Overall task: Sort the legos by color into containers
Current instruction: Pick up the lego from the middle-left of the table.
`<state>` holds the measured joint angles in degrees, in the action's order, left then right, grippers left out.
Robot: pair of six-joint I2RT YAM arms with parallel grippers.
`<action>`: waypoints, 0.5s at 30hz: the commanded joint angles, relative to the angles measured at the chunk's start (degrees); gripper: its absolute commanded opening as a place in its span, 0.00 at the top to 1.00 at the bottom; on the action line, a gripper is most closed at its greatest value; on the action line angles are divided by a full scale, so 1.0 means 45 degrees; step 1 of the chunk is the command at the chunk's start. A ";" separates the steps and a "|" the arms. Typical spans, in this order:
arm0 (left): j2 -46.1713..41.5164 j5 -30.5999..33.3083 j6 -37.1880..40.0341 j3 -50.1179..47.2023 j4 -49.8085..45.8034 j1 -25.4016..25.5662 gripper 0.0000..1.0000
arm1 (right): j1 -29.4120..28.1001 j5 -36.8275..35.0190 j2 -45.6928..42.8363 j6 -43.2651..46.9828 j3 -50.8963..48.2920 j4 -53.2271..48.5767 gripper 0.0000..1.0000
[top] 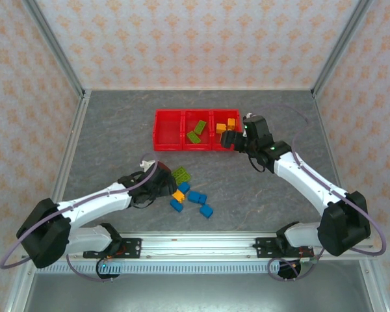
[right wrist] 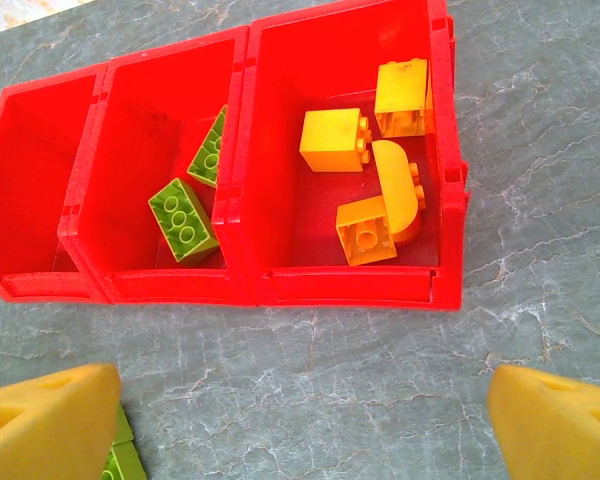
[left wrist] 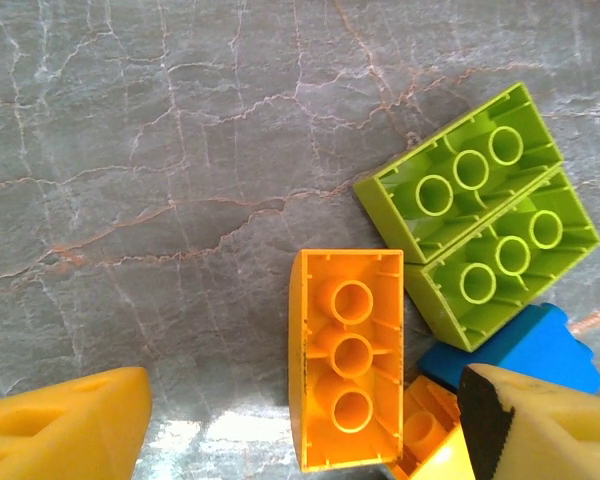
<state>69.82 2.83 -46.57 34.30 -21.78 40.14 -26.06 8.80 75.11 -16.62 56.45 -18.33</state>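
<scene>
The left gripper (left wrist: 300, 425) is hovering wide open and empty, and the long upturned orange plastic brick (left wrist: 348, 370) is lying right between its jaws, nearer the right one, its long axis pointing straight ahead, across the closing line. The right gripper (right wrist: 305, 420) is hanging open and empty before the red plastic bins (right wrist: 350, 285).

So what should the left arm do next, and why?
Probably ease the left pincer down and close it on the orange brick. Its fingers stand open either side of that brick, and the right-hand bin already holds orange pieces, so that looks like its destination.
</scene>
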 commanded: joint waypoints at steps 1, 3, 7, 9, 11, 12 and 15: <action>0.0593 0.0096 0.0453 0.0585 0.0038 0.0123 0.17 | 0.0011 -0.0020 0.0023 0.0070 0.0035 0.0244 0.07; 0.1053 -0.0033 0.0673 0.0735 -0.0013 0.0123 0.18 | 0.0011 0.0008 0.0100 0.0058 -0.0004 0.0250 0.08; 0.1776 -0.0277 0.0870 0.0968 0.0045 0.0123 0.21 | -0.0021 0.0093 0.0222 0.0070 -0.0107 0.0279 0.08; 0.2094 -0.0116 0.0913 0.1111 -0.0124 0.0123 0.24 | -0.0028 0.0107 0.0242 0.0049 -0.0141 0.0293 0.09; 0.2326 0.0092 0.0953 0.1219 -0.0302 0.0123 0.27 | -0.0040 0.0125 0.0208 0.0050 -0.0161 0.0303 0.09; 0.2440 0.0168 0.0983 0.1248 -0.0368 0.0113 0.27 | -0.0048 0.0130 0.0203 0.0056 -0.0141 0.0319 0.09; 0.2693 0.0500 0.1004 0.1297 -0.0661 0.0104 0.29 | -0.0048 0.0019 0.0203 0.0117 -0.0141 0.0266 0.09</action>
<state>80.55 2.22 -43.20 39.18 -21.67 40.14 -26.11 9.21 75.70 -16.62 56.45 -17.91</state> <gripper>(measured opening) 0.713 0.913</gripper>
